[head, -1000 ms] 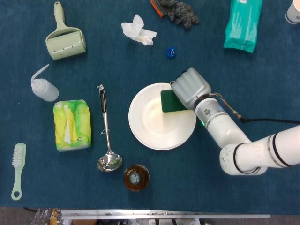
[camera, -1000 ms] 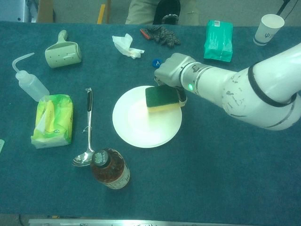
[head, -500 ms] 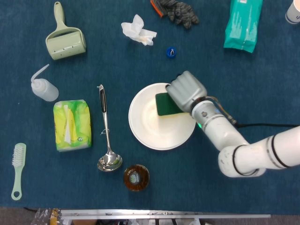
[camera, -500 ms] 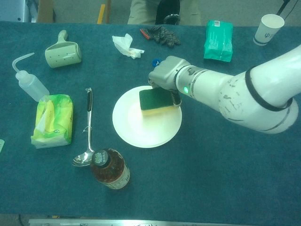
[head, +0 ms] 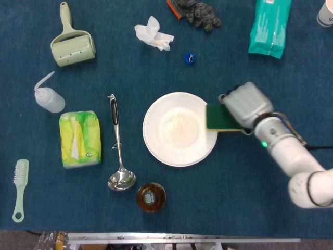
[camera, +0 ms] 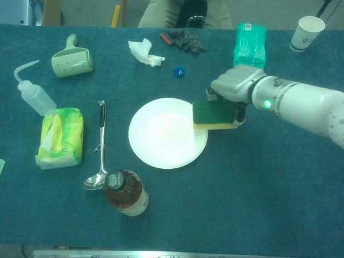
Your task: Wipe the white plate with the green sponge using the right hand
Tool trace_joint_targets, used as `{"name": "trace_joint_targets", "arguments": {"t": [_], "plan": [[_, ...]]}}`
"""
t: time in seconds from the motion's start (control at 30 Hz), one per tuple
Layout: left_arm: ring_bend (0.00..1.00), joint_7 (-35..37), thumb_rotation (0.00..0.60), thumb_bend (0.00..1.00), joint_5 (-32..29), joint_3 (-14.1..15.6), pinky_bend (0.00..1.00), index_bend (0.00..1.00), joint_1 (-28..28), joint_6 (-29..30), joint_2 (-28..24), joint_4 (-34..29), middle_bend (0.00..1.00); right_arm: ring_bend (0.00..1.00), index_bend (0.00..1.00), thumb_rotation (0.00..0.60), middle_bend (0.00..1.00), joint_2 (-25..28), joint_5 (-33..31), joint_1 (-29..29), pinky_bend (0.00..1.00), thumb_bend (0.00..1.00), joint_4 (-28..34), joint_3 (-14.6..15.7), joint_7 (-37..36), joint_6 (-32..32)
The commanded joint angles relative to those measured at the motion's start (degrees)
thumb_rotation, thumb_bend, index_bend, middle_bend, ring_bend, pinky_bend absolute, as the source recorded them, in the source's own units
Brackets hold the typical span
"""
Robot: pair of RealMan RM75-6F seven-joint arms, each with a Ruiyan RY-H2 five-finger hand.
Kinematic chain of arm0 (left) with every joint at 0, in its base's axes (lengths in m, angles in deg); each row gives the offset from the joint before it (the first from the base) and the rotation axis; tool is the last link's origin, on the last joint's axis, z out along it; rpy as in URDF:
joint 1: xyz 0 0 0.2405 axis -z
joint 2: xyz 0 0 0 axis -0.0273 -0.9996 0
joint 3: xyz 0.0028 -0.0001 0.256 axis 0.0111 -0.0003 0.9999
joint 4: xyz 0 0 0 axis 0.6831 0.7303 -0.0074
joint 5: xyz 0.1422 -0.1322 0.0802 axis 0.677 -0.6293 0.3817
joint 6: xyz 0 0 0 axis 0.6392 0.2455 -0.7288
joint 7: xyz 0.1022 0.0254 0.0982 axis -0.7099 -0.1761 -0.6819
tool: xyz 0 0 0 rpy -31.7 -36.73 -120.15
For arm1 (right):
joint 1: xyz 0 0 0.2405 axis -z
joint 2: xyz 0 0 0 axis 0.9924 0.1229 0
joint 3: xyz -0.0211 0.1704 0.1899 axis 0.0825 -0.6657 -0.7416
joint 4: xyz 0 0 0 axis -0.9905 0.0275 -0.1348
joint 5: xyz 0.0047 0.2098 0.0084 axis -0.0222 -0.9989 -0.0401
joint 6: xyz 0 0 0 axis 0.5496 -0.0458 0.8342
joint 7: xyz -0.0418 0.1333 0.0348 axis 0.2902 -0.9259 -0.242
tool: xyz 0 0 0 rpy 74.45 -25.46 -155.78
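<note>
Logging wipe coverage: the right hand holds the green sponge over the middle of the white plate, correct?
Not the middle. The right hand holds the green sponge at the white plate's right edge, mostly past the rim; the head view shows the plate's centre uncovered.

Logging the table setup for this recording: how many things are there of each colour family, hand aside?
Green: 5 (sponge, lint roller, tissue pack, brush, wipes pack)
White or clear: 4 (plate, squeeze bottle, crumpled tissue, paper cup)
Other: 4 (ladle, brown jar, blue cap, dark glove)
Total: 13

head view: looks straight down on the table (head: 260,208) from high up | chest view: looks from lower, tilted across it | both see the plate (head: 179,129) (camera: 167,133)
</note>
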State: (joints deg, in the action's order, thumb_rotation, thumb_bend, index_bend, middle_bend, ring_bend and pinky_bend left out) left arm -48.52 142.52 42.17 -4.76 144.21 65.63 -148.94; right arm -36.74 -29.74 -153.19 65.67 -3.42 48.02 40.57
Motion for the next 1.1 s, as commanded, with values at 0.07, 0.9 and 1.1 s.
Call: {"name": "trace_joint_targets", "arguments": {"t": [0.07,0.9,1.1], "plan": [[0.18,-0.2,0.6,0.37,-0.1,-0.1,0.16,0.32,0.2,-0.3,0.0,-0.2,0.26,0.28,0.51,0.6,0.36,3.0,4.3,4.3,0.49,0.22,1.3,2.5,-3.8,1.1],[0.18,-2.0,0.6,0.37,-1.6,-0.8,0.16,0.32,1.4,-2.3,-0.3,-1.4,0.26,0.08,0.06,0.533,0.08,6.6,15.9,15.7,0.41,0.16,-1.7,2.0,-14.9,-1.9],[0.18,-2.7,0.6,0.37,-2.0,-1.6,0.16,0.32,2.4,-3.0,-0.5,-1.4,0.26,0.07,0.06,0.599,0.08,8.1,25.2,23.2,0.39,0.17,-2.4,2.1,-21.3,6.1]]}}
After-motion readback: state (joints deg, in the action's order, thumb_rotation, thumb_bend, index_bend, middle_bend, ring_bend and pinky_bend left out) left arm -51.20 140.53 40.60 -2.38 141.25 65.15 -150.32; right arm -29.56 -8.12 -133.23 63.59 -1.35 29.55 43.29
